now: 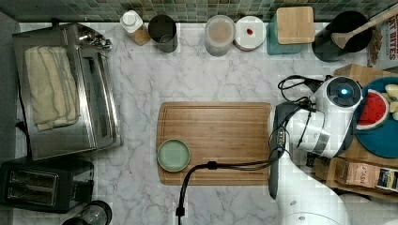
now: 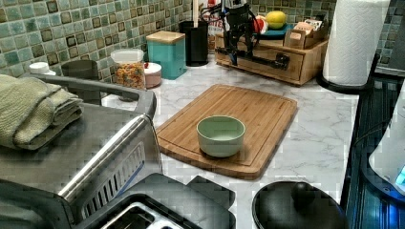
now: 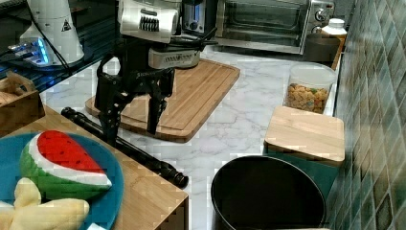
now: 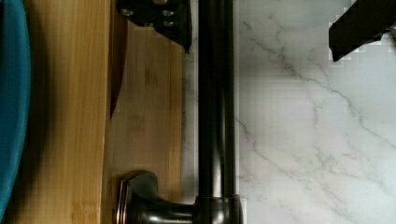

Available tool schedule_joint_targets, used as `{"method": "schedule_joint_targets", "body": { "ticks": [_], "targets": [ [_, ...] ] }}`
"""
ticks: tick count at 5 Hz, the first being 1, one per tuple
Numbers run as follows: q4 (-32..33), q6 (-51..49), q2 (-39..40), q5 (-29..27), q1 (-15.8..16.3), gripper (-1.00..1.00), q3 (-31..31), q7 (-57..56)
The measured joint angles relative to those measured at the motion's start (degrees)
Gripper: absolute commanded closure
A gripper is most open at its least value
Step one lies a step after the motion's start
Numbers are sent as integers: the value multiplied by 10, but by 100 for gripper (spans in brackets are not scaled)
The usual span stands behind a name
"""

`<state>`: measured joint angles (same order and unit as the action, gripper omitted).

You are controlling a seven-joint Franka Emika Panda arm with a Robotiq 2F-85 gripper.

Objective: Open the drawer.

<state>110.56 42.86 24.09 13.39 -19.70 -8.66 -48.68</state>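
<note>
Sitting at the upper right of the left view, the drawer (image 2: 267, 59) carries a black bar handle (image 4: 215, 107); the gripper (image 3: 130, 123) straddles that bar with its fingers (image 3: 155, 112) spread apart, the cutting board (image 3: 191, 96) just in front.

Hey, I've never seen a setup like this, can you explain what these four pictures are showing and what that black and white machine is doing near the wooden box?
It is a white robot arm on a marble kitchen counter, filmed at once from above, from two sides, and from a camera on its wrist. At its tip is a black gripper, a two-fingered claw. Its fingers are open, one on each side of the long dark bar handle of a light-wood drawer, and they hold nothing. In the wrist view the handle runs between the fingers. On the counter lie a cutting board with a green bowl on it, a toaster oven, and jars along the tiled wall. A plate with a toy watermelon slice sits on top of the drawer unit.
</note>
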Motion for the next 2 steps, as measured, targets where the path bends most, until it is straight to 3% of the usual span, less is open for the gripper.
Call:
{"method": "schedule_joint_targets", "body": {
  "ticks": [2],
  "targets": [
    [2,60,15,-10,0,-100,0,0]
  ]
}}
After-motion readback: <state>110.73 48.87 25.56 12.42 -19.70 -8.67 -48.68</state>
